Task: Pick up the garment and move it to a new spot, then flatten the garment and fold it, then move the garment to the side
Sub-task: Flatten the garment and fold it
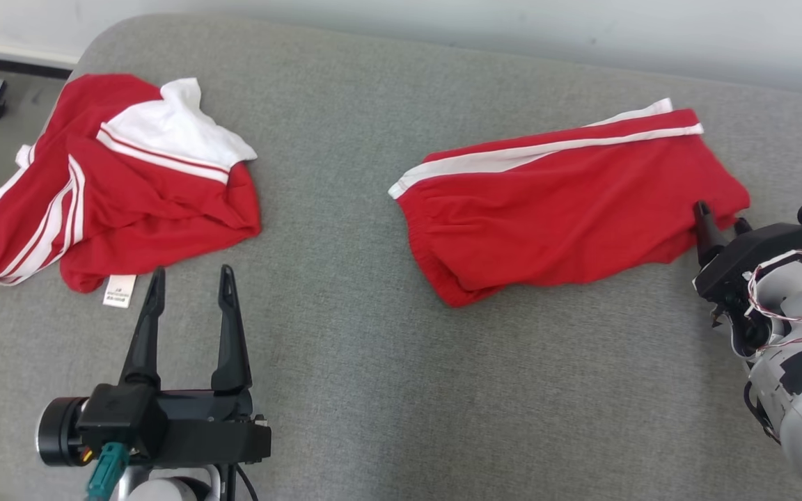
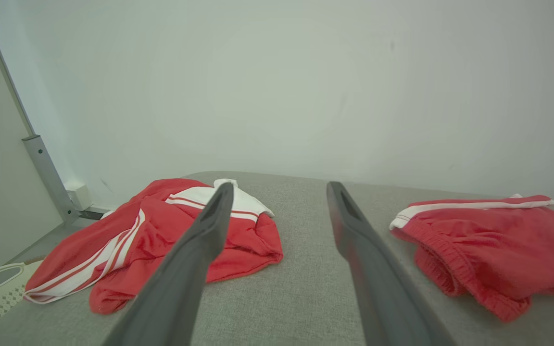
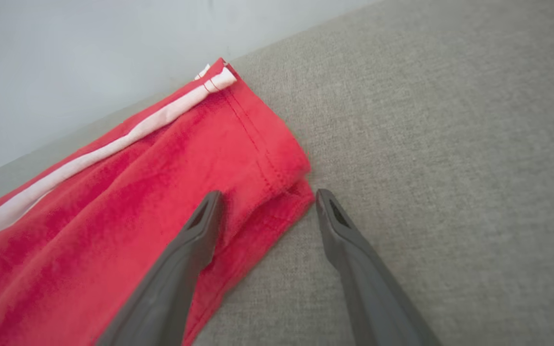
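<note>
On grey padded surface (image 1: 345, 362): red shorts (image 1: 561, 209) at right, folded in half, fairly flat, white side stripe on top. Crumpled red-and-white top (image 1: 115, 188) at far left, well apart. Right gripper (image 3: 267, 197) spread wide at the shorts' leg-hem corner, one finger over cloth, one over bare surface, gripping nothing. Left gripper (image 1: 191, 278) also released, empty, hovering just short of the top. Probably last step, moving shorts aside: calls for pinching all hem layers together and dragging without unfolding. White care tag (image 1: 120, 290) by the top: print too small to read. No brand seen.
</note>
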Controlling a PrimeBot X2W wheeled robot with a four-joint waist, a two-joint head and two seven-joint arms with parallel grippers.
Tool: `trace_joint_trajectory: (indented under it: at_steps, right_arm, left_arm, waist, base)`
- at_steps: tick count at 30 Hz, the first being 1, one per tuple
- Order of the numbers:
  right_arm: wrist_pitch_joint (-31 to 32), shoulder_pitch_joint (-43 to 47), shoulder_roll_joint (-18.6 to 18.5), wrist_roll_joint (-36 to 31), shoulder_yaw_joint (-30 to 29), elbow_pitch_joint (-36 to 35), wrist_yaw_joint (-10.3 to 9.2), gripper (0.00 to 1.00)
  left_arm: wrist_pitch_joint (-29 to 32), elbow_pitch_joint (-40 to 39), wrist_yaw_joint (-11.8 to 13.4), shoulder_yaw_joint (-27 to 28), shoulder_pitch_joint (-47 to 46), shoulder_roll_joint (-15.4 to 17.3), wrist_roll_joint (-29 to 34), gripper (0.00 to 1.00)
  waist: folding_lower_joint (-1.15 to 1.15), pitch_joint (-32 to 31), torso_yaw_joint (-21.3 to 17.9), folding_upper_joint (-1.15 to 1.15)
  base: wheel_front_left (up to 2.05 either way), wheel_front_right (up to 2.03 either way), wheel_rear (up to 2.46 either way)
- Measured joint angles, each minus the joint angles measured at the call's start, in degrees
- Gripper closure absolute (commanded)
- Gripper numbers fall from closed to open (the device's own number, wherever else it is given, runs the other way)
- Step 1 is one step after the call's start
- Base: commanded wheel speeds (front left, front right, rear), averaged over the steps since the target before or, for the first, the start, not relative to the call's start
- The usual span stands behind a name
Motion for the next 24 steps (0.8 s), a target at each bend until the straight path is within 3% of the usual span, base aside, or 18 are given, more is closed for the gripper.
trace_joint_trajectory:
  at_steps: [3, 4, 5, 7, 14, 24]
  right_arm:
    - [0.85, -0.71, -0.13, -0.82, 0.09, 0.98, 0.0, 0.0]
    - [0.96, -0.85, -0.1, -1.05, 0.15, 1.04, 0.0, 0.04]
    - [0.96, -0.87, -0.07, -1.71, 0.66, 1.11, 0.0, 0.53]
    - [0.07, -0.99, 0.08, -2.82, 1.34, 1.24, 0.0, 1.0]
    - [-4.28, -0.48, 1.25, -4.79, 3.32, 0.47, 0.0, 1.0]
    - [-5.98, 9.59, 1.1, -0.67, 4.41, -8.93, 0.0, 1.0]
  left_arm:
    - [0.0, 0.77, -0.86, 0.47, -0.07, -0.93, 0.53, 0.0]
    - [0.0, 0.91, -1.02, 0.67, -0.09, -1.14, 0.73, 0.0]
    - [0.0, 1.03, -1.18, 0.98, -0.12, -1.36, 0.91, 0.0]
    - [0.0, 1.35, -1.46, 1.58, -0.12, -1.77, 1.18, 0.0]
    - [0.0, 2.72, -2.55, 3.6, 0.42, -2.35, 2.52, 0.0]
    - [0.0, 4.43, -3.99, 4.49, 3.28, -2.47, 3.49, 0.0]
  waist:
    - [0.0, 0.72, 0.82, 0.0]
    - [0.0, 0.89, 1.05, 0.0]
    - [0.0, 1.04, 1.23, 0.0]
    - [0.0, 1.17, 1.33, 0.0]
    - [0.0, -0.64, 0.2, 0.0]
    - [0.0, -5.82, -2.46, 0.0]
  base:
    - [0.0, 0.0, 0.0]
    - [0.0, 0.0, 0.0]
    - [0.0, 0.0, 0.0]
    - [0.0, 0.0, 0.0]
    - [0.0, 0.0, 0.0]
    - [0.0, 0.0, 0.0]
